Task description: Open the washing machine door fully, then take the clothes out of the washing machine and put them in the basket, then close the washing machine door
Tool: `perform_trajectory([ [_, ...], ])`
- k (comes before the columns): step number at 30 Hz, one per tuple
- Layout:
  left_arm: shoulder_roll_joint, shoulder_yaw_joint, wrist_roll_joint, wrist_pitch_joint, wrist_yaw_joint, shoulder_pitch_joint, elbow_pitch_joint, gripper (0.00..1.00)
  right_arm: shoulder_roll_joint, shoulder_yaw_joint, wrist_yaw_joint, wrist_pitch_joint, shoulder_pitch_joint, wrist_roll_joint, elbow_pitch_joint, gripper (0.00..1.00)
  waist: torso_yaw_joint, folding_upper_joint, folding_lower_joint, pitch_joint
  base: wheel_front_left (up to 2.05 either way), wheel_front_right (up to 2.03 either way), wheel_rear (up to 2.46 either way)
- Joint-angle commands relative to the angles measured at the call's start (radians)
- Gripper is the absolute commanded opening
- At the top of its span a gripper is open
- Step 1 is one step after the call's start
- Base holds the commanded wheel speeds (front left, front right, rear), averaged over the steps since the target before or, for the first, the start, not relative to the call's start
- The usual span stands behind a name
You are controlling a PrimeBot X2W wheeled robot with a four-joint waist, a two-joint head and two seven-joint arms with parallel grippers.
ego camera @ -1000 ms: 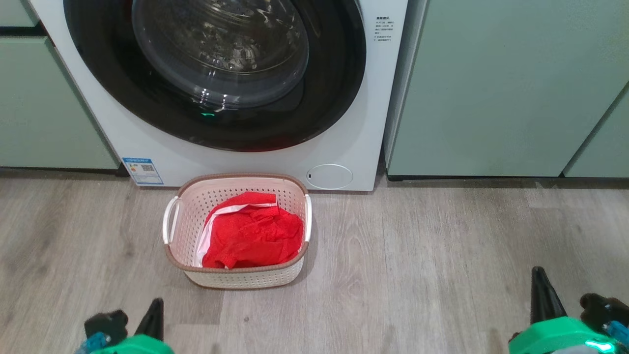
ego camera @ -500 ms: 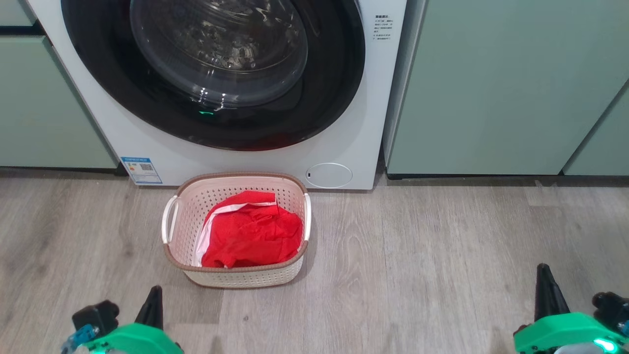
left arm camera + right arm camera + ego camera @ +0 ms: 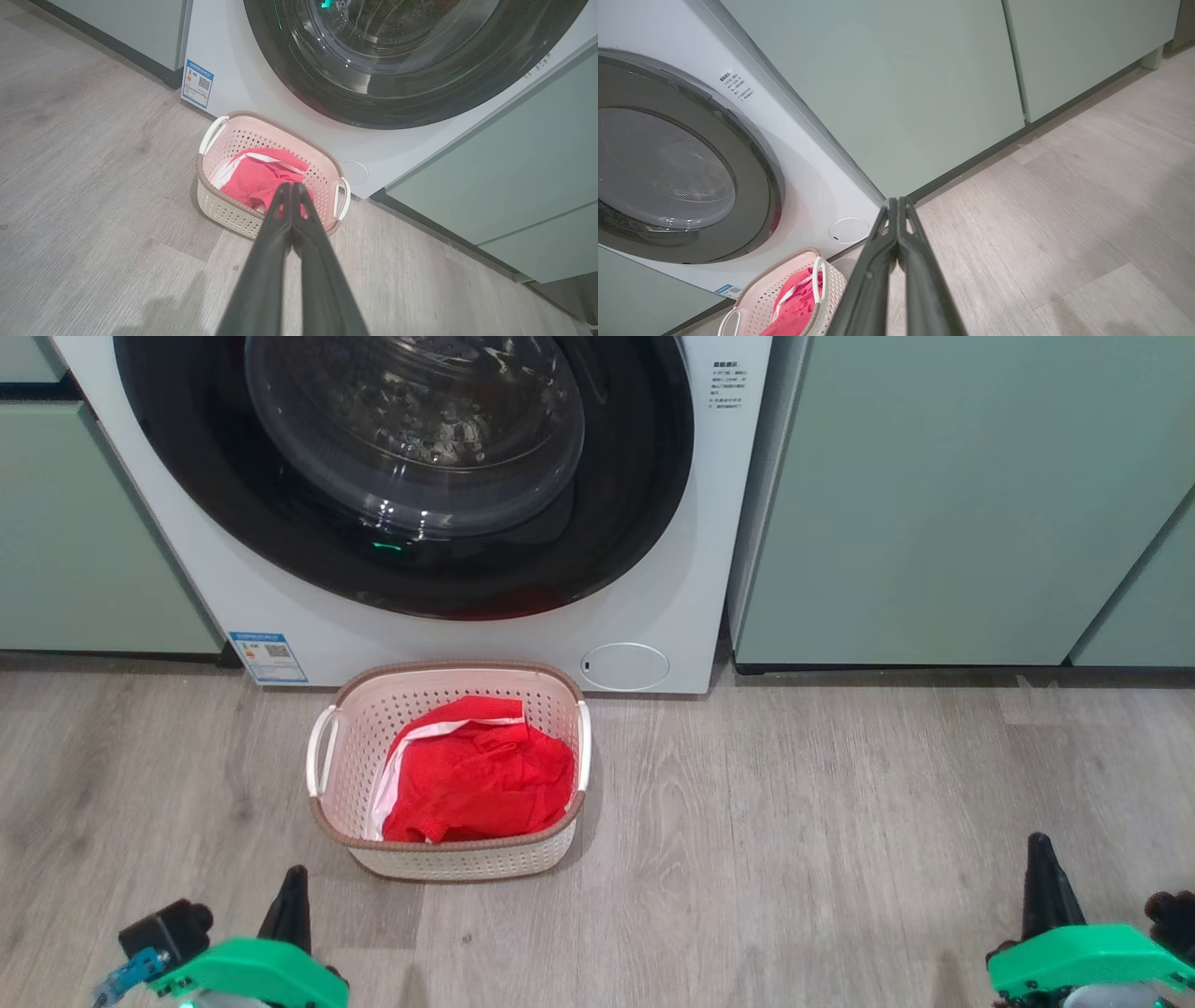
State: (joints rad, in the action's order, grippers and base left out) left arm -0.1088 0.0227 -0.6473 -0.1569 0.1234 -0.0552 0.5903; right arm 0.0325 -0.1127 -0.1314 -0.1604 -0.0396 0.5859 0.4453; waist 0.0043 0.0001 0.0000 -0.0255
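Door closure is the step to verify. The washing machine door (image 3: 411, 439) lies flush in the front of the washing machine (image 3: 681, 625) and looks shut, though its catch cannot be made out. The clothes (image 3: 476, 779) lie inside the basket (image 3: 448, 847), which stands on the floor (image 3: 840, 821) just in front of the washing machine. The left gripper (image 3: 292, 185) and right gripper (image 3: 898, 199) hang well back from the washing machine, fingers (image 3: 271, 261) pressed together on nothing. Check for even seating around the black ring; push beside the catch only if a gap shows.

Bright green housings (image 3: 247, 966), long tapered black gripper fingers (image 3: 268, 261), small blue connector (image 3: 126, 975).
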Motion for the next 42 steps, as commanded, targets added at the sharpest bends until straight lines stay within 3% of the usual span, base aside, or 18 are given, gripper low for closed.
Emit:
perform_trajectory([
  [1,-0.006,0.021,-0.029,0.007,0.002,-0.049,-0.042,0.0,0.009,0.001,0.0,0.01,-0.044,0.033,-0.041,0.0,0.0,-0.0001,0.0,0.0,0.0,0.0,0.0],
  [42,0.023,0.053,-0.445,0.124,0.004,-0.051,-0.177,0.0,0.013,0.0,0.0,0.127,-0.055,0.474,-0.112,0.0,-0.002,-0.0001,0.0,0.013,0.0,0.0,0.0],
])
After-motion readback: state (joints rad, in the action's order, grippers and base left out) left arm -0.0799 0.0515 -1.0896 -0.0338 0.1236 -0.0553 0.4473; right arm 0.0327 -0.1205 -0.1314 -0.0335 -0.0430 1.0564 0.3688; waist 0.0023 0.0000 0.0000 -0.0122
